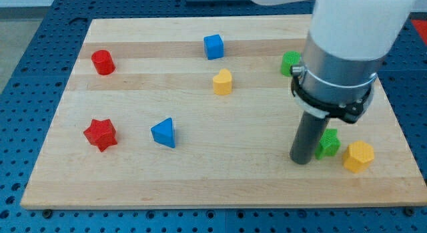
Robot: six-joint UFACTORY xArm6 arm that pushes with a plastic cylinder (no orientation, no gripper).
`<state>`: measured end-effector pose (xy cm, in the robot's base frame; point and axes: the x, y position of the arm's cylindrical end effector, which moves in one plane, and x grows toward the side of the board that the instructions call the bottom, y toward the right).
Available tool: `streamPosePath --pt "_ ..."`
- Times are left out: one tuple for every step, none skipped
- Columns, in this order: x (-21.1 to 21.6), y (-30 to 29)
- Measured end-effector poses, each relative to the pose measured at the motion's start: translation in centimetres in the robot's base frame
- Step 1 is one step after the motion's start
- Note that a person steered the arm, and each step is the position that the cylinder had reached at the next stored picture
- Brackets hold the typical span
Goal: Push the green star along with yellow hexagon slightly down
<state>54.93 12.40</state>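
Pale wooden board with lengthwise grain lies on a blue perforated metal bench. Near the view's lower right, the green plastic star sits touching my tip on its left, with the yellow plastic hexagon just beside its right; its pointing cannot be told. The arm carries no pincer, only the dark rod. Elsewhere: a red cylinder, red star, blue cube, blue triangle, yellow rounded block and green block.

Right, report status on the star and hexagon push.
My tip down on the board, just left of the green star. Yellow hexagon right of the star, near the wooden board's bottom-right corner. Nothing below them.
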Motion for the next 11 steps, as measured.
streamPosePath --pt "-2.0 0.9" --pt "-2.4 3.5" --pt "-2.4 3.8" --pt "-3.2 -0.6" --pt "-6.5 -0.8" --pt "-8.6 1.1" --pt "-8.3 3.5" --pt "-6.6 3.5" --pt "-5.3 3.5" --pt "-3.2 3.5" --pt "-2.6 3.2"
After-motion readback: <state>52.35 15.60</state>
